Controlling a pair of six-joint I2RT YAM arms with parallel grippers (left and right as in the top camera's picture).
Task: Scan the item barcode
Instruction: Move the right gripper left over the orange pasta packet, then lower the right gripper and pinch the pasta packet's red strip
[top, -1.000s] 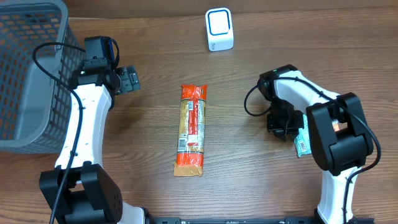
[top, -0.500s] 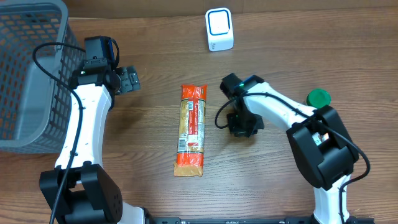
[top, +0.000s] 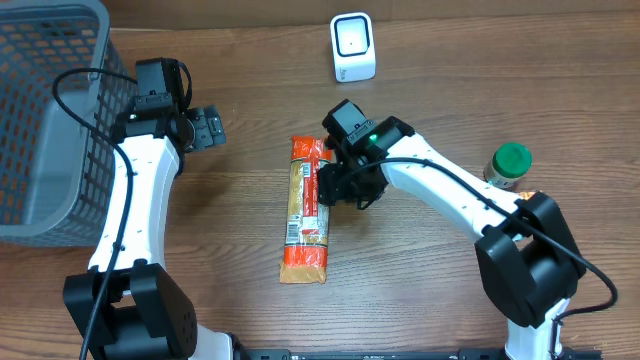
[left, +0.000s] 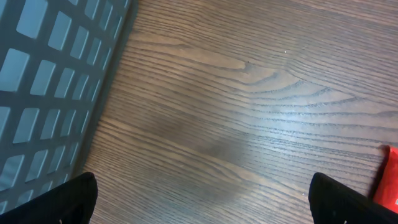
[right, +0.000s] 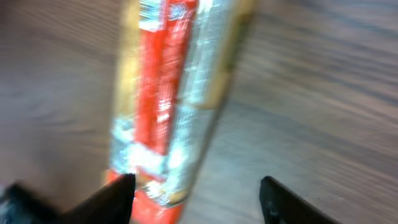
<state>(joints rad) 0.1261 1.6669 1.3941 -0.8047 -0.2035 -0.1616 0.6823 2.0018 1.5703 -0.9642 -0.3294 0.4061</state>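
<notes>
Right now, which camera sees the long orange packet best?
The overhead view: the whole packet shows, sharp. In the right wrist view the packet is blurred and cut off. The left wrist view catches just its red corner at the edge.

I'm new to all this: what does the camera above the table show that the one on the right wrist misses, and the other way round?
Only the overhead view: the grey basket, the white scanner, the green-lidded jar, the left gripper open near the basket, and the packet at full length.
Only the right wrist view: a blurred close-up of the right gripper, its two dark fingers spread open, the packet just ahead of them.
Both: the orange and red packet lying on the wooden table, with the right gripper at it.
</notes>
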